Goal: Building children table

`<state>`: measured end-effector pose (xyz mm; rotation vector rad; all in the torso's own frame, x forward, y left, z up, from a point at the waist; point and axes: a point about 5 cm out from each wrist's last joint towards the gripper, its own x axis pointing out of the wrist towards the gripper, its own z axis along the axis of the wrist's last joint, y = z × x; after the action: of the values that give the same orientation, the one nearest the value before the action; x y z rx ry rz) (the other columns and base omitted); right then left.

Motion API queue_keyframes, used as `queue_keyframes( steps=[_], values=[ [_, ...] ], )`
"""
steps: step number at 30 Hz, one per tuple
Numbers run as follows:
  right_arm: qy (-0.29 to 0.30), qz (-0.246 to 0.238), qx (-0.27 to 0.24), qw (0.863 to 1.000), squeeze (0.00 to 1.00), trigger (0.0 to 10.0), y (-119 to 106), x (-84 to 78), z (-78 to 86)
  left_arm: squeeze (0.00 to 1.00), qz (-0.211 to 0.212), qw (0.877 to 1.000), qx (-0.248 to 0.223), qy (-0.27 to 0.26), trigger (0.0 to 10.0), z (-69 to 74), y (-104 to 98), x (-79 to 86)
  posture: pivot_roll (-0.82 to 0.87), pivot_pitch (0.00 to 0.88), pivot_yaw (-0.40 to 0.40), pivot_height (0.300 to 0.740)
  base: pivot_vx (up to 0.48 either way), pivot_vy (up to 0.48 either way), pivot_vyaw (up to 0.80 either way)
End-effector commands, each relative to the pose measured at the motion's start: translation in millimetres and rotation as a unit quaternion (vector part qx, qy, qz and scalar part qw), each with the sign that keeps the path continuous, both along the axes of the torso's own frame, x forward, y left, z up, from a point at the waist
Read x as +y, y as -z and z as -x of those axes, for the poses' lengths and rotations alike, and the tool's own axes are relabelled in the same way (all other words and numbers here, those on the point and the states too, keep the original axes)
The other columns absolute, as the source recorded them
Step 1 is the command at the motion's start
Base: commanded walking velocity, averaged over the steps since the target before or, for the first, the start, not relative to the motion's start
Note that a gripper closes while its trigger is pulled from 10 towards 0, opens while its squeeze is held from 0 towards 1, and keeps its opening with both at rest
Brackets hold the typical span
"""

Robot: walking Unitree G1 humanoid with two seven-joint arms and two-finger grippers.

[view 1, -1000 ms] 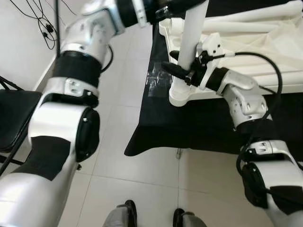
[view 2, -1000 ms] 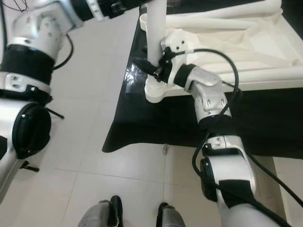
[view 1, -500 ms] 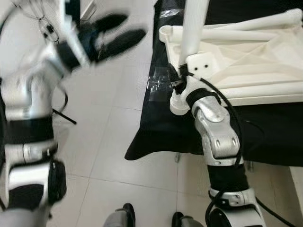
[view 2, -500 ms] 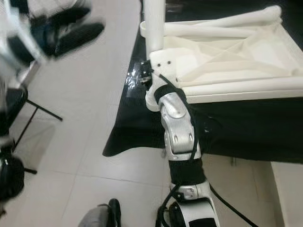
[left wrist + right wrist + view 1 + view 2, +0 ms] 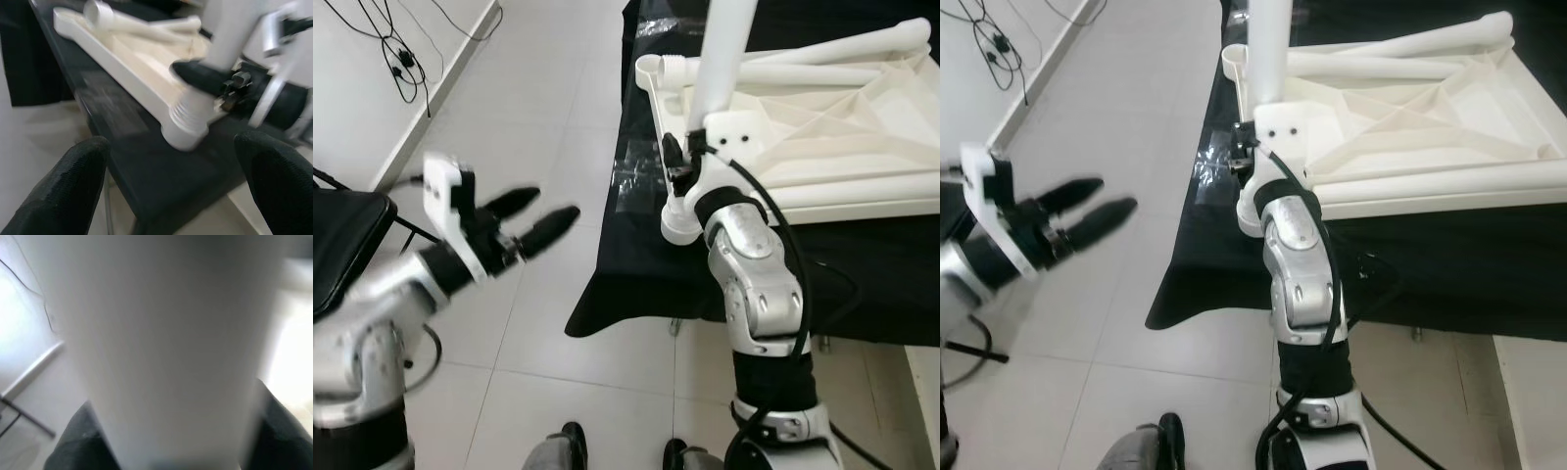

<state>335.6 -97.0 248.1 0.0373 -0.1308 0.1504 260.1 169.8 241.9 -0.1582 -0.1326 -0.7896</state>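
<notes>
White plastic everywhere here; the upside-down tabletop [image 5: 822, 127] lies on a black-draped bench [image 5: 636, 264], and one round leg [image 5: 722, 59] stands upright in the socket [image 5: 683, 217] at the tabletop's near-left corner, right by the bench's left edge; the right gripper [image 5: 677, 164] is clamped on that leg low down, just above the socket, its fingers tight around the tube in the right wrist view; the left gripper [image 5: 530, 220] hangs out over the floor [image 5: 529, 117], well apart from the bench, fingers spread and holding nothing; my worry is the leg isn't fully seated, so with only one grip near its base the tall part could lean or pop out of the socket; the corner also sits near the bench edge, so a hard sideways push might drag the whole tabletop toward the drop; spare legs [image 5: 822, 59] lying loose in the tray could roll too.
</notes>
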Motion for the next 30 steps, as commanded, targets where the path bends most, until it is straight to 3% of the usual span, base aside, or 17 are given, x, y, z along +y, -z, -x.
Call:
queue_keyframes(
  steps=[1, 9, 10, 11, 12, 18, 23, 24, 27, 28, 30],
  values=[
    [-0.002, -0.025, 0.001, 1.0, 1.0, 10.0, 1, 1.2, 1.2, 0.0, -0.002, 1.0, 0.008, -0.006, 10.0, 5.2, 4, -3.4, 0.12, 0.284, 0.019, 0.74, 0.0, 0.0, 0.0],
    [-0.014, -0.042, -0.026, 0.999, 1.0, 10.0, -9, 1.8, 4.7, 0.0, 0.007, 0.999, 0.036, -0.01, 10.0, 15.2, 18, -16.3, 0.12, 0.285, 0.028, 0.74, 0.0, 0.0, 0.0],
    [-0.03, -0.05, -0.039, 0.998, 0.62, 10.0, -12, 2.4, 6.8, 0.0, 0.01, 0.999, 0.046, -0.012, 10.0, 18.4, 24, -19.9, 0.13, 0.283, 0.031, 0.74, 0.0, 0.0, 0.0],
    [-0.03, -0.05, -0.039, 0.998, 0.62, 10.0, -12, 2.4, 6.8, 0.0, 0.01, 0.999, 0.046, -0.012, 10.0, 18.4, 24, -19.9, 0.13, 0.283, 0.031, 0.74, 0.0, 0.0, 0.0],
    [-0.046, -0.054, -0.051, 0.996, 0.0, 10.0, -16, 2.3, 8.3, 0.0, 0.015, 0.998, 0.057, -0.014, 10.0, 22.5, 30, -23.3, 0.13, 0.284, 0.033, 0.74, 0.0, 0.0, 0.0],
    [-0.095, -0.054, -0.087, 0.99, 0.0, 10.0, -28, -0.5, 7.8, 0.0, 0.023, 0.996, 0.081, -0.024, 10.0, 29.5, 44, -28.7, 0.13, 0.28, 0.038, 0.74, 0.0, 0.0, 0.0],
    [-0.252, 0.026, -0.142, 0.957, 0.0, 10.0, -57, -21.0, -4.2, 0.0, 0.019, 0.995, 0.086, -0.036, 10.0, 40.0, 55, -38.1, 0.14, 0.267, 0.031, 0.74, 0.0, 0.0, 0.0],
    [-0.252, 0.026, -0.142, 0.957, 0.0, 10.0, -57, -21.0, -4.2, 0.0, 0.019, 0.995, 0.086, -0.036, 10.0, 40.0, 55, -38.1, 0.14, 0.267, 0.031, 0.74, 0.0, 0.0, 0.0],
    [-0.318, 0.088, -0.136, 0.934, 0.0, 10.0, -64, -37.9, -12.2, 0.0, 0.019, 0.996, 0.073, -0.048, 10.0, 43.8, 53, -40.9, 0.15, 0.262, 0.022, 0.74, 0.0, 0.0, 0.0],
    [-0.318, 0.088, -0.136, 0.934, 0.0, 10.0, -64, -37.9, -12.2, 0.0, 0.019, 0.996, 0.073, -0.048, 10.0, 43.8, 53, -40.9, 0.15, 0.262, 0.022, 0.74, 0.0, 0.0, 0.0],
    [-0.358, 0.116, -0.128, 0.918, 0.0, 10.0, -66, -41.7, -13.4, 0.0, 0.007, 0.997, 0.062, -0.044, 10.0, 46.9, 51, -43.3, 0.15, 0.262, 0.017, 0.74, 0.0, 0.0, 0.0]
  ],
)
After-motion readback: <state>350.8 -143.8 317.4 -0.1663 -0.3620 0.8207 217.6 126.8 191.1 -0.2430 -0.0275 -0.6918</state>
